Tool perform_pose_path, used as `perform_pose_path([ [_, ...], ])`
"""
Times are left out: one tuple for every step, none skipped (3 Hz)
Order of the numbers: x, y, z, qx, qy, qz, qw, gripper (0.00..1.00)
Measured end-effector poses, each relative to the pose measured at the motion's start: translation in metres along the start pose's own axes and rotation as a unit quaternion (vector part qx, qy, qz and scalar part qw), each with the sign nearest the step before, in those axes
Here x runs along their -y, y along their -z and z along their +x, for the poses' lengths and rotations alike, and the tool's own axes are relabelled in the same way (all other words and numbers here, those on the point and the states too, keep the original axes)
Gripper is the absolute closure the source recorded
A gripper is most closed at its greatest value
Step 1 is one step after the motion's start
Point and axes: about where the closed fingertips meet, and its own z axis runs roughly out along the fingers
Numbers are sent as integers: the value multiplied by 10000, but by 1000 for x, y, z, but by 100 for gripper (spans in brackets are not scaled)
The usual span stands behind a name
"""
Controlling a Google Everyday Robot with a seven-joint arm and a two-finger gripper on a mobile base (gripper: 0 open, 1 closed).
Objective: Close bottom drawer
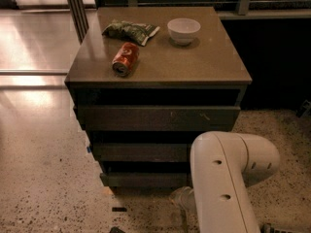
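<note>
The bottom drawer (143, 179) is the lowest of three dark drawers in the cabinet, its flat front just above the floor. Its front sits set back from the middle drawer (138, 152) above it; its inside is hidden. My white arm (228, 178) fills the lower right and covers the drawer's right end. Of my gripper (181, 198) only a pale part shows, under the arm, low down by the bottom drawer's front near the floor.
The cabinet top (214, 62) carries a red can (125, 58) on its side, a green snack bag (130, 30) and a white bowl (183, 30). The top drawer (155, 118) sticks out furthest. Speckled floor lies left of the cabinet; a dark counter stands behind on the right.
</note>
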Motion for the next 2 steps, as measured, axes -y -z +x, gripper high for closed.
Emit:
perform_pose_path([
  [-4,23,-39,526,58,22,9986,100],
  [-12,36,-45,311,724,140,9968,100],
])
